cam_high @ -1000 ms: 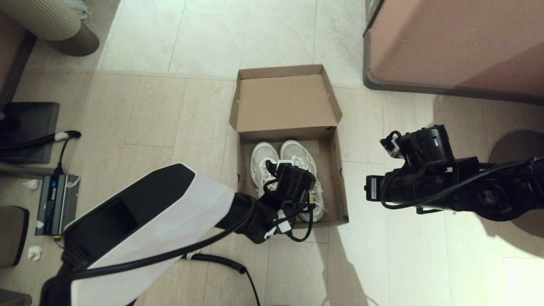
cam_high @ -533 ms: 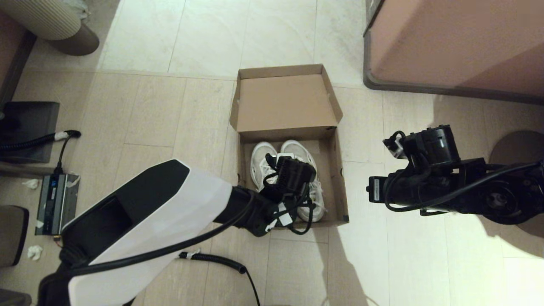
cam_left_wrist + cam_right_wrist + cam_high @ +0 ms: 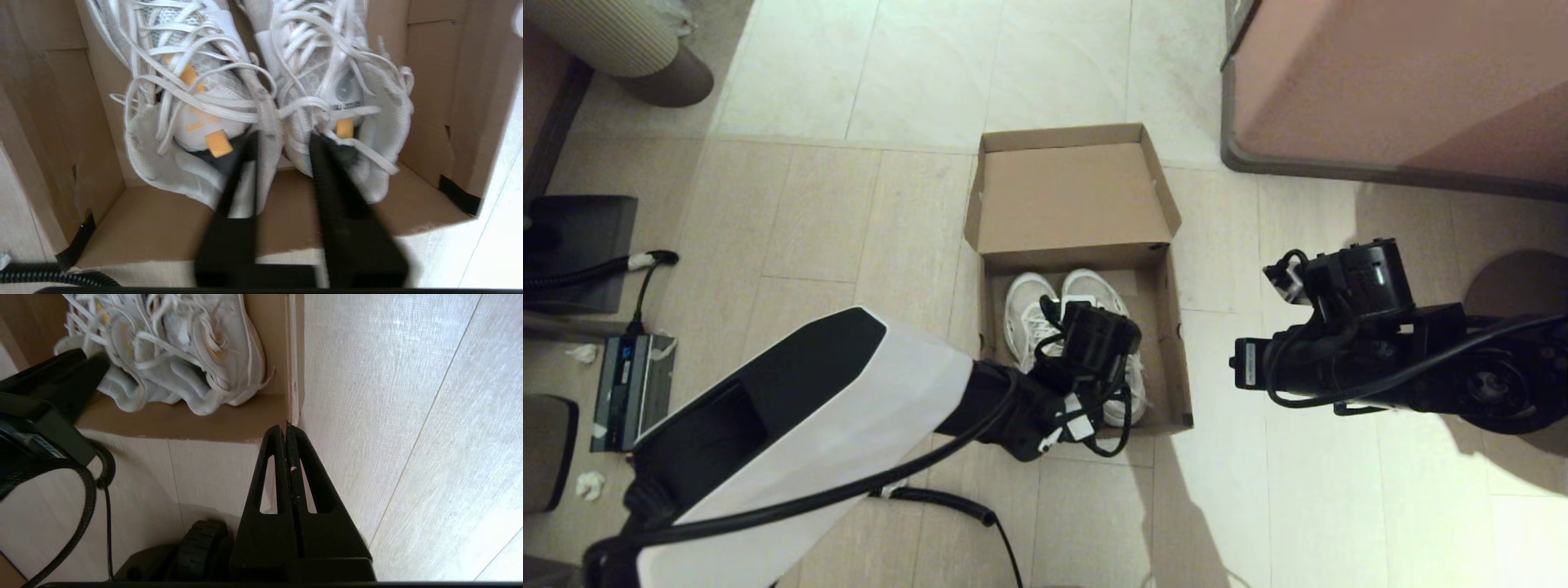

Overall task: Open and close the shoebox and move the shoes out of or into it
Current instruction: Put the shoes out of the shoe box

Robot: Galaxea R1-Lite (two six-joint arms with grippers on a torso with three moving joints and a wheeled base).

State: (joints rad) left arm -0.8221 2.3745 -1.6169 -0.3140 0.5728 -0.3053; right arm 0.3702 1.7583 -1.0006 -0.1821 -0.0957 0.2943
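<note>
At frame centre, the shoes (image 3: 1033,314) sit in the open shoebox (image 3: 1174,343). The left pincer (image 3: 282,141), part open, straddles both inner heel collars; closing there, it may snag laces or drop one shoe. The right pincer (image 3: 286,430) hangs closed at frame right.

We log the shoebox (image 3: 1078,196) as matt brown cardboard, plain inside, with dark tape (image 3: 75,241) at two corners. The shoes (image 3: 253,94) are white and grey woven mesh with flat cloth laces and small orange tags. The left gripper (image 3: 282,141) shows matt black plastic fingers, as does the right gripper (image 3: 286,430). The floor (image 3: 915,73) is pale, smooth tile with faint grain.
</note>
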